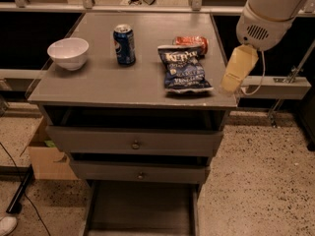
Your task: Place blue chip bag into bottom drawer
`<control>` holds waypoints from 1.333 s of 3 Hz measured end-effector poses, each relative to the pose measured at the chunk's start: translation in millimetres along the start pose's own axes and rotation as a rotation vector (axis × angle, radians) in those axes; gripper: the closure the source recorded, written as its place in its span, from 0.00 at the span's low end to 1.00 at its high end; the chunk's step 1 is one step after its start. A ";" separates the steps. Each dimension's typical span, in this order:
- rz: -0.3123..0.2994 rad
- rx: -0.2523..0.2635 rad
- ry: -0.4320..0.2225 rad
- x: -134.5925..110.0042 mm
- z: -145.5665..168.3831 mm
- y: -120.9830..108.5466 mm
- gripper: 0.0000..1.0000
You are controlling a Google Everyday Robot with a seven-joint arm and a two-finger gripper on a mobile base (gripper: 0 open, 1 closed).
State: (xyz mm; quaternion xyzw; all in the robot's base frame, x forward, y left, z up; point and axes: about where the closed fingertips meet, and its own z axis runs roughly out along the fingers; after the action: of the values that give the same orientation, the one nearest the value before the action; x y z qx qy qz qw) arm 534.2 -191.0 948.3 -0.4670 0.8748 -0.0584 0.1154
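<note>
While my pale yellow gripper (230, 85) hangs at the right edge of the flat grey cabinet top (98, 85), close to its near right corner, it has hold of nothing, and I cannot tell how far open it stands. The rounded white housing of my arm (268, 14) rises above it toward the far right. The crinkly dark navy-blue chip bag (184, 70) with white lettering lies flat on the right part of the top, just to the left of my gripper and apart from it, its long side running from far to near. Beyond the bag's far end lies an orange-red can (194, 42) on its side, close against the bag. To the left of the bag stands an upright blue Pepsi can (124, 44), and further left, near the left edge, sits a round white bowl (68, 53). Below the top, the two upper grey drawers (98, 140) each show a small round knob (135, 144) at the middle of the front. The wide shallow grey bottom drawer (142, 213) stands pulled out toward the near side, its low side walls showing. A brown cardboard box (44, 159) sits on the speckled floor (256, 191) at the cabinet's left.
</note>
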 end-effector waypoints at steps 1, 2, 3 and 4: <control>0.039 -0.007 0.035 -15.4 12.4 -2.7 0.00; 0.096 -0.009 0.087 -31.7 30.5 -7.9 0.00; 0.166 -0.012 0.127 -42.4 45.7 -17.2 0.00; 0.166 -0.012 0.127 -42.4 45.7 -17.2 0.00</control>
State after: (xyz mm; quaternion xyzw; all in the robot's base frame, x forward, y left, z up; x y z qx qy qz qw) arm 582.6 -165.2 914.0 -0.3889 0.9163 -0.0729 0.0611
